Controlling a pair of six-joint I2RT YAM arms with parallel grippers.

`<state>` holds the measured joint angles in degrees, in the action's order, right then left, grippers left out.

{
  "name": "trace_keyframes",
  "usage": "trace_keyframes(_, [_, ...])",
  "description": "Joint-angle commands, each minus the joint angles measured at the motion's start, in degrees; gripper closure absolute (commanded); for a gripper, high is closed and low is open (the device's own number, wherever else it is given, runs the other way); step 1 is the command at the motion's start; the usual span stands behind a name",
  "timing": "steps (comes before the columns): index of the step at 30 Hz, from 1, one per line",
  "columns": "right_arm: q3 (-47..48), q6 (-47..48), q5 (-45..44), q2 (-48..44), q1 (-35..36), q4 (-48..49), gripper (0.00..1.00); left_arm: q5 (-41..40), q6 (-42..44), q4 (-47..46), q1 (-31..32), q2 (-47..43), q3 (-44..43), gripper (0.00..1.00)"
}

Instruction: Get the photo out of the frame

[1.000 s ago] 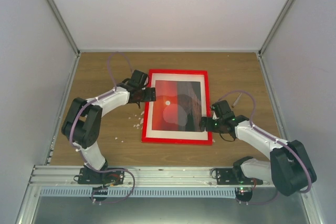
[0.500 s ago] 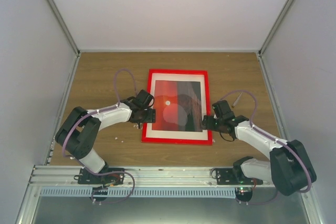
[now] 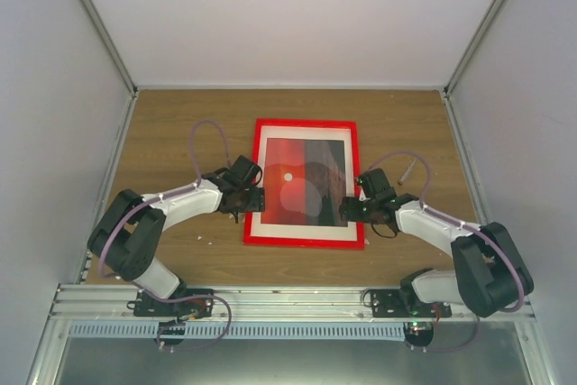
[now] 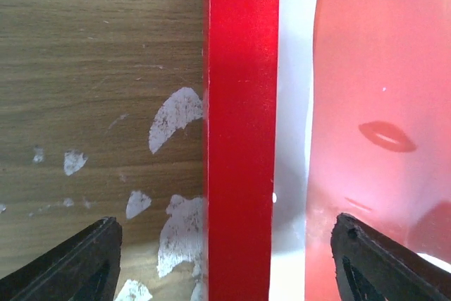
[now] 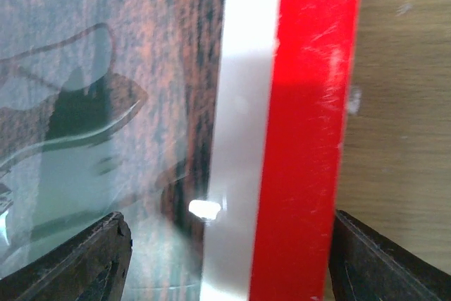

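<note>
The frame (image 3: 306, 123) lies face-up on the table (image 3: 180, 123). The left gripper (image 3: 251, 197) and right gripper (image 3: 347, 209) each straddle a side rail, jaws open and clear of it, apparently ready to clamp. The photo (image 3: 302, 187) sits between them, mounted.
</note>
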<state>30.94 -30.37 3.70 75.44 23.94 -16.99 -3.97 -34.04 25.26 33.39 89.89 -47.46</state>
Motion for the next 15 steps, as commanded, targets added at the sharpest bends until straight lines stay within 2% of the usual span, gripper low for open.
trace_keyframes(1, [-1.4, -0.3, 4.1, -0.4, 1.9, -3.8, 0.25, -0.5, -2.3, -0.3, -0.7, -3.4, 0.9, 0.17])
trace_keyframes(7, [-1.3, -2.7, 7.1, -4.3, 5.1, -5.9, 0.23, -0.7, -7.5, 1.7, -2.0, -9.8, 4.2, 0.09])
trace_keyframes(10, [-1.5, -3.2, 11.6, -4.0, 8.2, -4.3, 0.21, 0.1, -11.9, 3.0, -2.5, -16.5, 8.0, 0.04])
trace_keyframes(15, [2.3, -2.0, 14.5, 0.9, 14.5, -2.2, 0.15, 2.8, -18.5, 3.9, -3.2, -29.4, 14.1, 0.02])
